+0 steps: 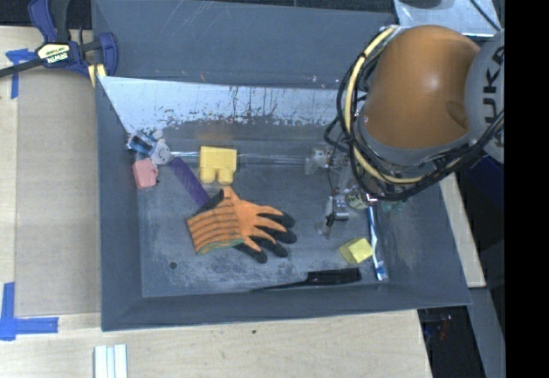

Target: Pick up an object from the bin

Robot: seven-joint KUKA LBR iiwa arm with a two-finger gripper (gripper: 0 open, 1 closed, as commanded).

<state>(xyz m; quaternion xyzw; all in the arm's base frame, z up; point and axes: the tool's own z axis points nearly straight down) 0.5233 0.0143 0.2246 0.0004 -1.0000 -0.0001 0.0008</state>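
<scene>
A blue toothbrush (375,243) lay at the right of the bin (120,265), a small yellow wedge (355,251) touching its left side. The hand (337,212) hung just left of the brush, low over bare floor, nothing seen in it; whether it was released or clenched could not be told. A black stick (330,279) lay below. Well to the left lay an orange glove (232,225), a yellow block (216,164), a purple strip (190,182) and a pink piece (145,175).
</scene>
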